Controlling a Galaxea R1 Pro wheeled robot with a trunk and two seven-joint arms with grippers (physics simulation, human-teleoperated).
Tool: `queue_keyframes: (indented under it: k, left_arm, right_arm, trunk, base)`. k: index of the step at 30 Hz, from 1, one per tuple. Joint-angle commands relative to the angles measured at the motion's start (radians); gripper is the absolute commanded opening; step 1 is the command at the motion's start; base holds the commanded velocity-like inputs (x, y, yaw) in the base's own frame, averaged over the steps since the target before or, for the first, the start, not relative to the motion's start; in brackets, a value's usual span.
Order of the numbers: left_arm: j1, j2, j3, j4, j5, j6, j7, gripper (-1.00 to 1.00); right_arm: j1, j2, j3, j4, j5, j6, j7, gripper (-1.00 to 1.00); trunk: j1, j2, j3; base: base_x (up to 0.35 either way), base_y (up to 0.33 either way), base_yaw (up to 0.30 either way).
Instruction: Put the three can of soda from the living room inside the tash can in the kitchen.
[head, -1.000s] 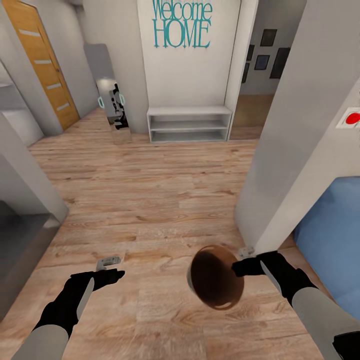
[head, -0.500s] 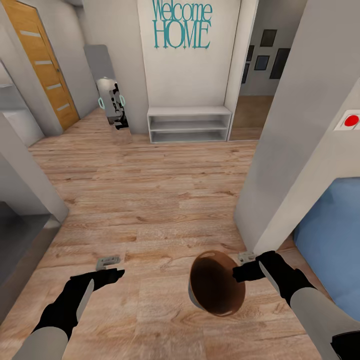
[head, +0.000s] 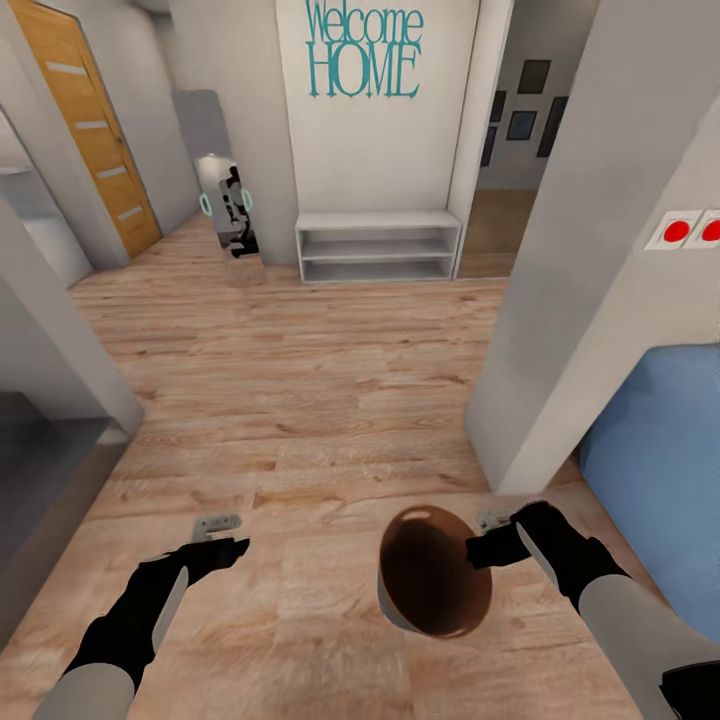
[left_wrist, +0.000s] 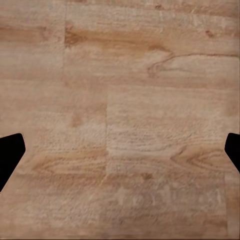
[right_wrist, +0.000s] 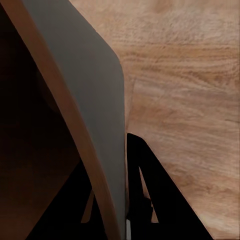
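My right gripper (head: 480, 545) is shut on the rim of the tash can (head: 432, 572), a round tapered bin, brown inside and pale grey outside, held tilted above the wooden floor. In the right wrist view one finger (right_wrist: 150, 190) lies outside the tash can wall (right_wrist: 85, 95) and the other inside. My left gripper (head: 218, 536) hangs open over bare floor with nothing between its fingers (left_wrist: 10, 155). The cans of soda are out of view.
A grey wall corner (head: 545, 330) stands close on the right, with a blue padded surface (head: 660, 470) behind it. Another wall corner (head: 60, 340) and a dark grey raised surface lie left. Ahead are a white shelf (head: 380, 245), a mirror (head: 230, 215) and an orange door (head: 85, 130).
The whole view has shifted a little as the robot moves; a second red button has come into sight on the right wall. Both arms and the held bin keep their pose.
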Motion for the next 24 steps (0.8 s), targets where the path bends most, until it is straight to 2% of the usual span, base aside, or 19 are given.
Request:
queue_keyframes:
  k: [1,24]
  left_arm:
    - [0.000,0.000,0.000,0.000,0.000,0.000,0.000,1.00]
    - [0.000,-0.001,0.000,0.001,0.000,-0.001,0.007,1.00]
  right_arm:
    - [0.000,0.000,-0.002,-0.001,-0.022,0.006,0.005,-1.00]
    - [0.000,0.001,-0.005,-0.004,-0.025,0.001,0.005,-1.00]
  trunk:
    - [0.000,0.000,0.000]
    - [0.000,0.000,0.000]
  base:
    - [-0.323,0.000,0.000]
    - [-0.326,0.000,0.000]
